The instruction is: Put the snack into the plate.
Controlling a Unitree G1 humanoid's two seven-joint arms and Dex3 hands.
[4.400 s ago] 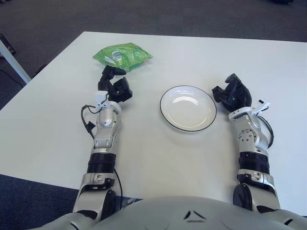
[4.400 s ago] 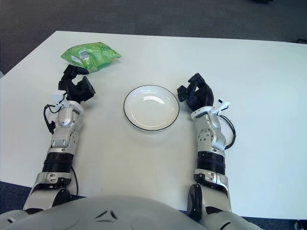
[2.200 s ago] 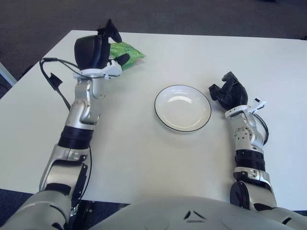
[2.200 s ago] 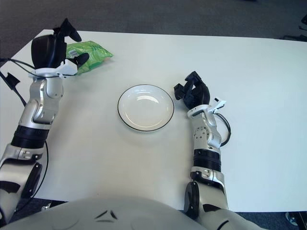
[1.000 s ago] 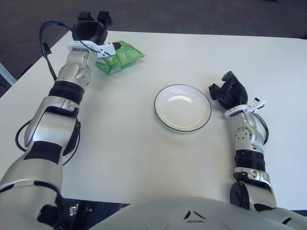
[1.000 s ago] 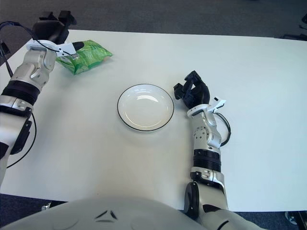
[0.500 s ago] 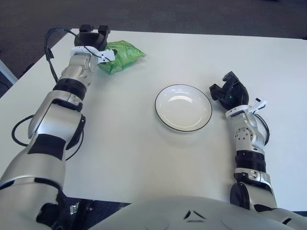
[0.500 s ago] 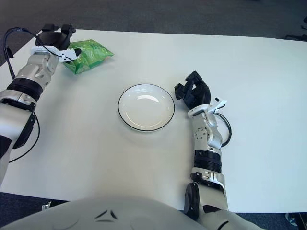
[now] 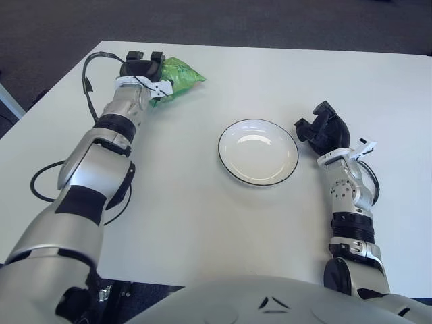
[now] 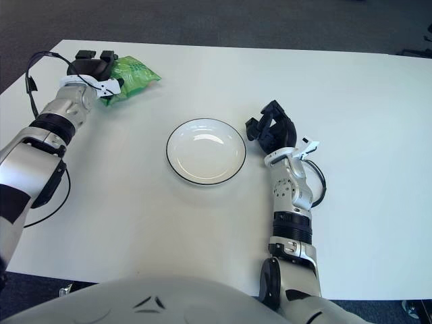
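Now the left hand (image 9: pixel 140 69) covers the near end of the snack (image 9: pixel 177 76) at the worktop's (image 9: pixel 202 223) far left corner; its grip cannot be judged. It should close firmly before lifting toward the plate (image 9: pixel 258 152). The right hand (image 9: pixel 322 131), clenched, shows right of the plate.

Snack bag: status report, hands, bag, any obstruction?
Left robot hand over snack bag's left end, grip cannot be judged. Right robot hand beside plate, its right. Bag on table, plate holds nothing, path unobstructed.

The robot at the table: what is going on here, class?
The left hand has reached to the far left corner of the white table and is over the green snack bag; whether it is grasping it cannot be judged. The plate sits empty mid-table. The right hand shows just right of the plate.
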